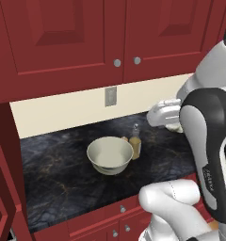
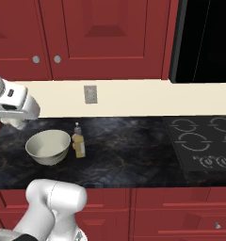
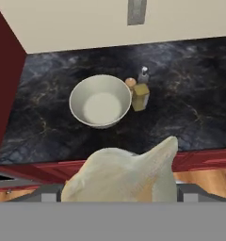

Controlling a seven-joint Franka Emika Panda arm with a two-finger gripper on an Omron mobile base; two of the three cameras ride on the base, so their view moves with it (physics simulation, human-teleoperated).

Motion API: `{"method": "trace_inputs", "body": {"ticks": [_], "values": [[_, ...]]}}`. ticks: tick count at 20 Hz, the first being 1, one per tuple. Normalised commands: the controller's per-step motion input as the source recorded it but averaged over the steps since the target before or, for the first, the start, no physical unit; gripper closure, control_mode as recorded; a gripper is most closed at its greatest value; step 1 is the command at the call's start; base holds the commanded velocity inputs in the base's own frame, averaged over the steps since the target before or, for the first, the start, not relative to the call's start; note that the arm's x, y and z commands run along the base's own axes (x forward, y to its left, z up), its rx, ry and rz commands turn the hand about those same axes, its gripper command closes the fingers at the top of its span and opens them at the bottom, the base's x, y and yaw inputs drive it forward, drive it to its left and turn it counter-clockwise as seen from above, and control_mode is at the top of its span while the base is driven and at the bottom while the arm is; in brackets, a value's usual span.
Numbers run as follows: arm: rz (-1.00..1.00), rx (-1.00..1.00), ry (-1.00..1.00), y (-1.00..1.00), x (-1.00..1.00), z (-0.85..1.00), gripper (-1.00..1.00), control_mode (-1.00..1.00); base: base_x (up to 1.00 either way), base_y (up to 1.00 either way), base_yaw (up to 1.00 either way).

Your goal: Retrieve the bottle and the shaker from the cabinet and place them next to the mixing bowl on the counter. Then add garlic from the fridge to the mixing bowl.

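**Hand view: garlic held high over the counter, bowl below**

Hand view puts us above the black counter [image 3: 190, 103], looking down at the mixing bowl [image 3: 100, 101]. Close to the camera, a pale whitish-beige garlic bulb [image 3: 124, 176] fills the space between our finger tips, so the gripper [image 3: 119, 195] stands clamped wide on the garlic; the tips themselves show on either side of it.

We take the mixing bowl as our landmark. It sits on the counter, cream and empty inside. Just beside it, on the side toward the cooktop [image 2: 202, 141], stands the pale yellow bottle [image 3: 140, 94] with its grey pump top, upright. The small wooden shaker [image 3: 130, 83] is tucked between bowl and bottle, toward the wall; whether it touches either one we cannot tell.

From the left base view, our white hand [image 1: 164, 113] hovers above the counter, well apart from the bowl and on the bottle's side of it. Behind the bowl, a grey wall outlet [image 1: 110, 96] sits on the cream backsplash, under closed red cabinet doors [image 1: 63, 42].
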Motion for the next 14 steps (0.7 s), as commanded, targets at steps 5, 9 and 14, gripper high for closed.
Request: {"method": "trace_inputs", "body": {"ticks": [5, 9, 14], "values": [[0.0, 0.0, -0.06, 0.09, 0.41, -1.0, 1.0, -1.0, 0.0, 0.0, 0.0], [0.01, 0.0, -0.01, 0.16, 0.51, -0.99, 1.0, -1.0, 0.0, 0.0, 0.0], [0.0, 0.0, 0.02, 0.27, 0.47, -0.41, 1.0, -1.0, 0.0, 0.0, 0.0]]}}
